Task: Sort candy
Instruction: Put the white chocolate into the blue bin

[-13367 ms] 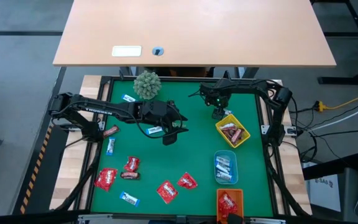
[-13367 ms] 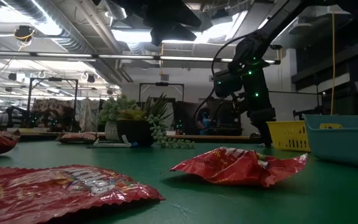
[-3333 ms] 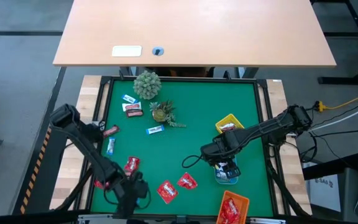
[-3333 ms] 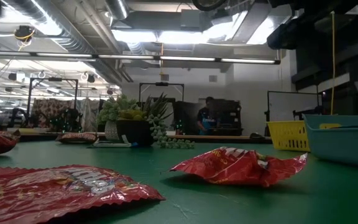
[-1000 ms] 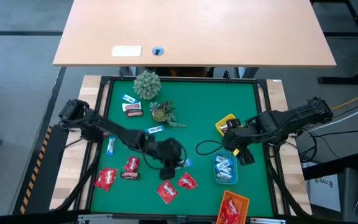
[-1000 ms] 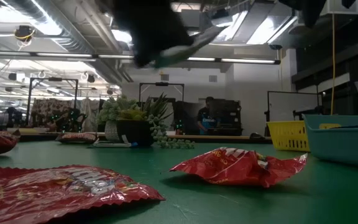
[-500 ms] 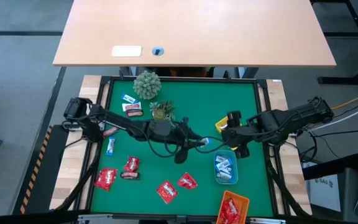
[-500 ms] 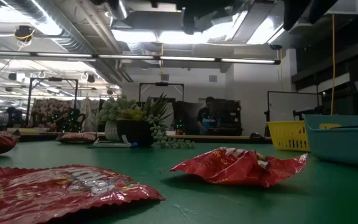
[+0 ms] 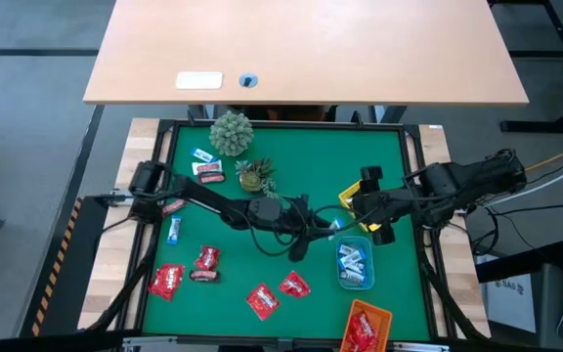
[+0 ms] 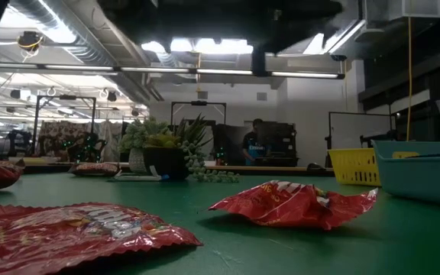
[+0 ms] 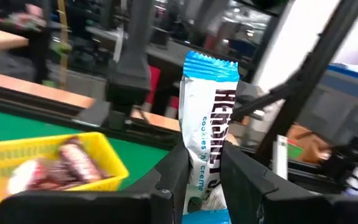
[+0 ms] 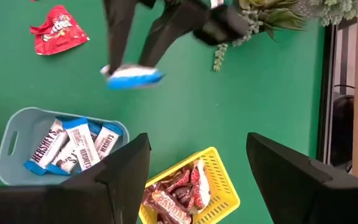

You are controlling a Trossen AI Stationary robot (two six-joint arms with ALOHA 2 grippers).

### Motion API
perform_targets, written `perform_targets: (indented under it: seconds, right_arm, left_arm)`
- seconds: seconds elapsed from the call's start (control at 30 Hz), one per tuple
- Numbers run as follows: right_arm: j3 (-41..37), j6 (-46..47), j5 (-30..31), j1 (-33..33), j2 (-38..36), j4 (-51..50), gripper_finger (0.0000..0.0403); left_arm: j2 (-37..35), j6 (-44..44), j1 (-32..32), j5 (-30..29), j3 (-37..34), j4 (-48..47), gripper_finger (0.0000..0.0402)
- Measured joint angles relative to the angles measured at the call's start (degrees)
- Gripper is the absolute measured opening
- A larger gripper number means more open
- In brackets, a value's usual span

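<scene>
My left gripper [image 9: 328, 228] reaches level across the middle of the green mat and is shut on a blue-and-white candy bar [image 11: 207, 118], just left of the blue tray [image 9: 342, 282]. The right wrist view shows that candy [image 12: 132, 76] in the air above the mat. My right gripper [image 9: 369, 209] hangs open and empty over the yellow tray [image 12: 219, 180], which holds brown bars. Red packets [image 9: 166, 282], brown bars [image 9: 208, 174] and blue-and-white sweets [image 9: 174, 231] lie flat on the left half of the mat. My left gripper pinches the lower part of the bar [image 11: 199, 186] between its two fingers [image 11: 171, 177], one on each long side. The fingers come level from the table's left. The bar stands up above the fingers with its blue end on top, clear of the mat.
The blue tray [image 12: 14, 134] holds several blue-and-white bars. An orange tray [image 9: 365, 328] with a red packet sits at the near right. Two small green plants [image 9: 231, 132] [image 9: 254, 176] stand at the far left of the mat. A red packet [image 10: 292, 203] lies close to the low camera.
My left gripper has swung toward the table's right edge with the blue-and-white bar and tipped up from a slant to level; it now reaches beside the blue tray. My right gripper has risen a lot and drawn back over the yellow tray, still open.
</scene>
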Motion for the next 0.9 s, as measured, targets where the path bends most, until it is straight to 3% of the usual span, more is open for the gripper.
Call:
perform_targets:
  seconds: [0.27, 0.43, 0.67, 0.9]
  right_arm:
    - [0.0, -0.6, -11.1, 0.1, 1.5, 4.4, 0.0266]
    - [0.0, -7.0, -16.7, 0.3, 2.3, 6.1, 0.0266]
    - [0.0, -15.5, -17.4, 1.3, 3.2, 7.0, 0.0266]
    - [0.0, -23.1, -17.6, 2.1, 5.6, 10.0, 0.0266]
  left_arm:
    - [3.2, -0.2, 0.7, 9.4, 5.8, -3.5, 0.0082]
    - [3.2, -1.8, 1.6, 12.5, 5.9, -3.8, 0.0082]
    - [3.2, -7.5, 2.2, 18.7, 5.9, -3.5, 0.0082]
    - [3.2, -9.9, 2.2, 20.1, 5.9, -2.2, 0.0082]
